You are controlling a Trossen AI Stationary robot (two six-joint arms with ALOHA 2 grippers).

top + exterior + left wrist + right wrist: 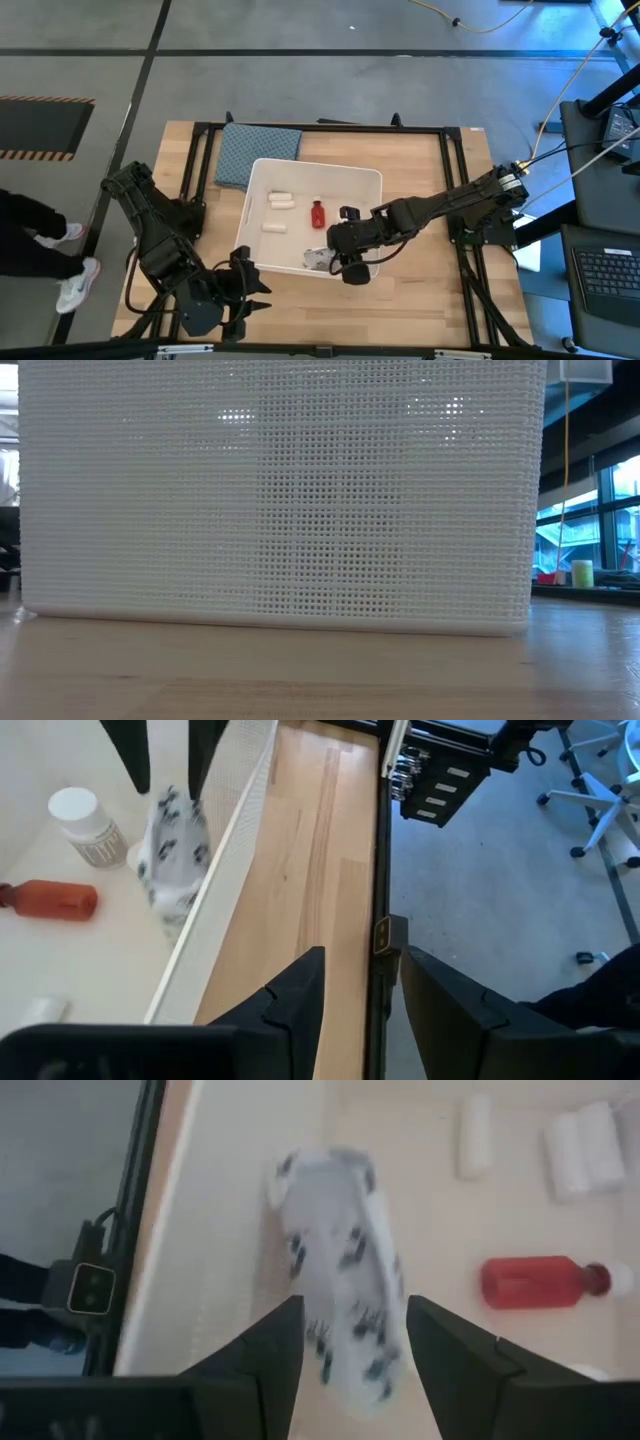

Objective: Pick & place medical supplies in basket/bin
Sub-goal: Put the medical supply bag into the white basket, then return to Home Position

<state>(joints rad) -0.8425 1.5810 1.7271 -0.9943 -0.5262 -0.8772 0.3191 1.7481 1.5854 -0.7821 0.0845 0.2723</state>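
Note:
The white tub (315, 165) stands mid-table, and its mesh wall (280, 500) fills the low view. On its floor lie white tubes (280, 200), a red-brown bottle (318, 213) on its side and a white-capped bottle (88, 825). My right gripper (335, 258) is open inside the tub's near right corner. The silvery dotted packet (340, 1280) shows blurred between and below its fingers, close by the tub wall (215, 890). My left gripper (365, 990) is open over the bare table beside the tub's near left corner. My right gripper points down from above with its fingers (135, 770) on either side of the packet's upper end (170, 805). The packet is blurred and I cannot tell whether the fingers touch it.
A blue-grey folded cloth (255, 150) lies at the tub's far left corner. Black frame rails (460, 180) run along the table edges. Bare wood (420, 290) lies to the right of and nearer than the tub. A person's shoes (75, 280) show on the floor at the left.

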